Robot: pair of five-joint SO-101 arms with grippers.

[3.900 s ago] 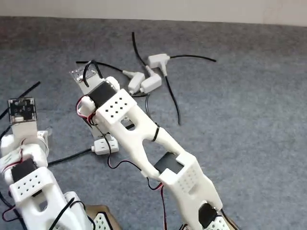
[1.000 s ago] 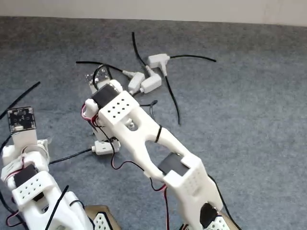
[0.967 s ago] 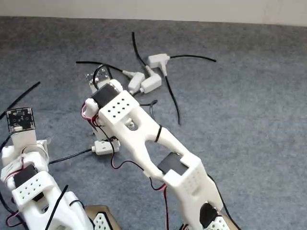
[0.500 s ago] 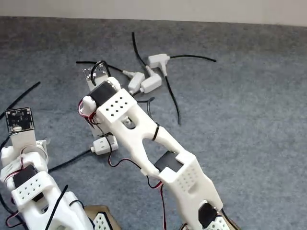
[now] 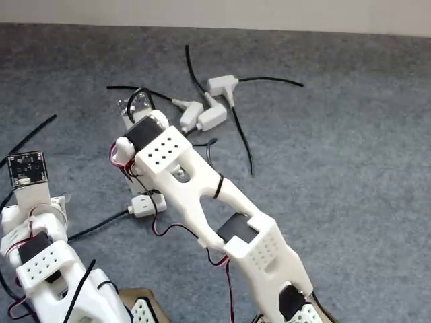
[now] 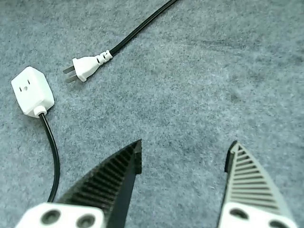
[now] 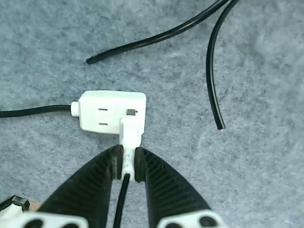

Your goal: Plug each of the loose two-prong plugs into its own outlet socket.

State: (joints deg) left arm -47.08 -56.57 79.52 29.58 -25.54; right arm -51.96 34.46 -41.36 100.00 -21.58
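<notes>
In the high view the right arm [image 5: 202,195] stretches from the lower right of the frame toward the left centre. It ends above an outlet socket [image 5: 143,204] that lies on the grey carpet [image 5: 350,168], with its black cord running off toward the lower left. In the right wrist view the right gripper [image 7: 127,154] is clamped on the rear of a white plug [image 7: 130,129]. The plug's front end touches the face of the outlet socket [image 7: 110,111] just beside its two slots; whether the prongs are seated cannot be told. Two loose black cables [image 7: 211,71] lie apart from the socket. The left arm [image 5: 40,249] sits in the lower left of the high view. Its left gripper [image 6: 184,152] hangs above bare carpet with its fingers spread wide and nothing between them. Beyond it a second plug [image 6: 88,66] lies flat on its cord, prongs pointing toward a cube-shaped socket [image 6: 31,90] nearby but not touching it. In the upper centre of the high view, several white connectors [image 5: 202,116] lie close together among black cords.
</notes>
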